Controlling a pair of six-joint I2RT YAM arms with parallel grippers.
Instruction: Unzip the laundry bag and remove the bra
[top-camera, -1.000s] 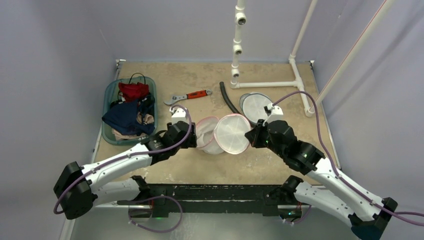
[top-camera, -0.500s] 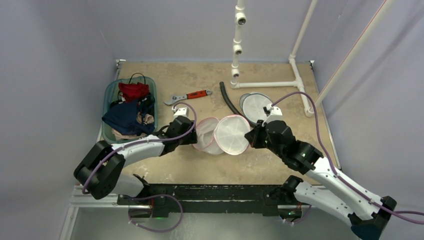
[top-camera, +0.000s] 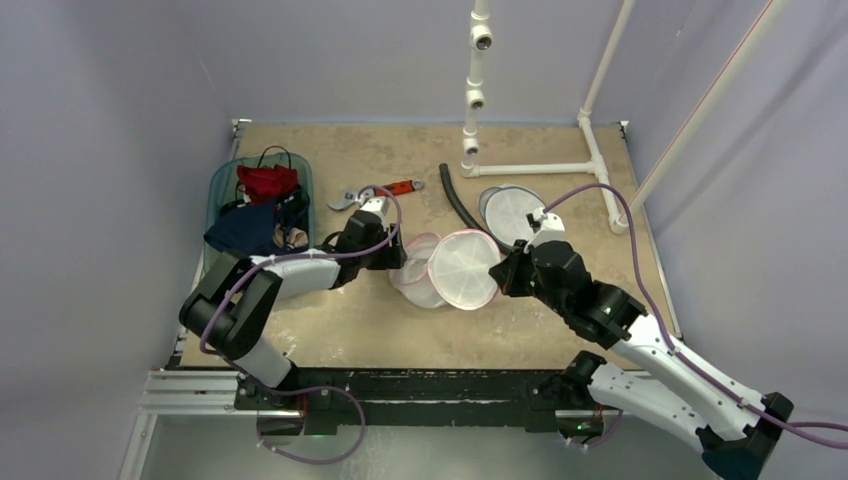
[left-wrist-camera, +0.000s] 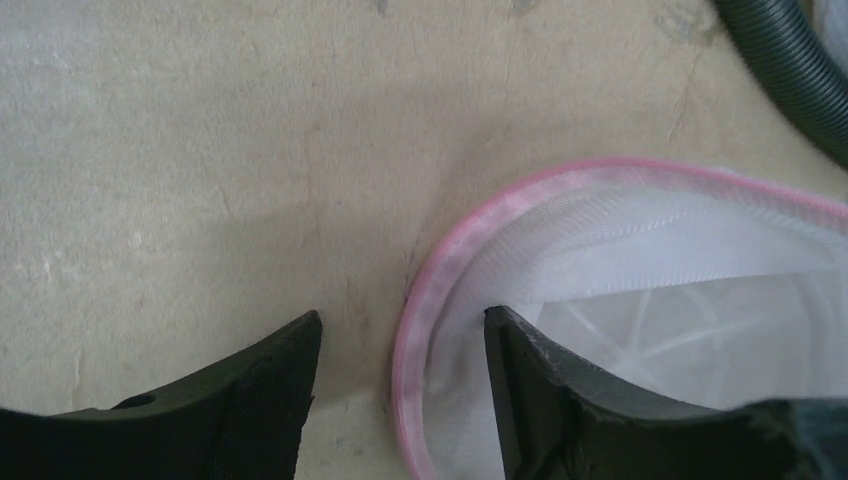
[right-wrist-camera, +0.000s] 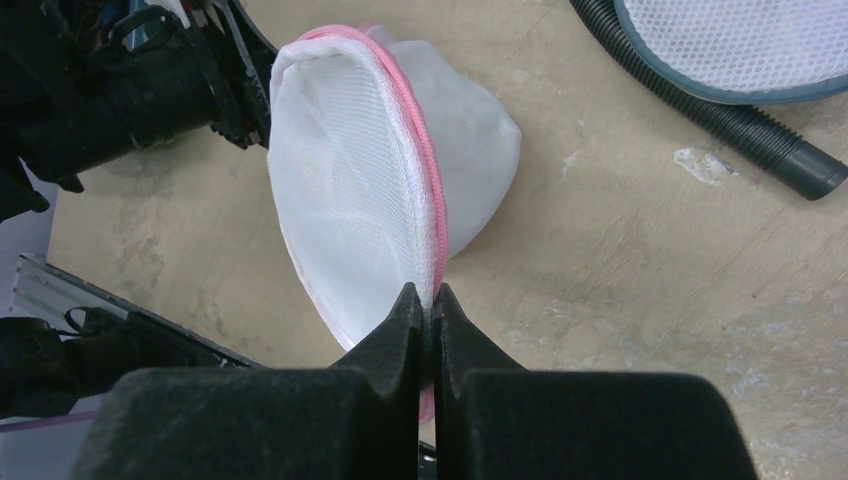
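Now the bench (top-camera: 400, 330) is carrying the laundry bag (top-camera: 460, 268) at its centre, gaping open. The left end effector (left-wrist-camera: 402, 335), having swung in, is spreading released around its pink rim (left-wrist-camera: 415, 310) (likely readying a fresh grip), while the right end effector (right-wrist-camera: 425, 300) is clenching the bag's other flap. No bra is showing.

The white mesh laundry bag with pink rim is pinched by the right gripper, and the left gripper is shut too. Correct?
The left gripper is open, as the left wrist view shows; the right gripper does pinch the white mesh laundry bag.
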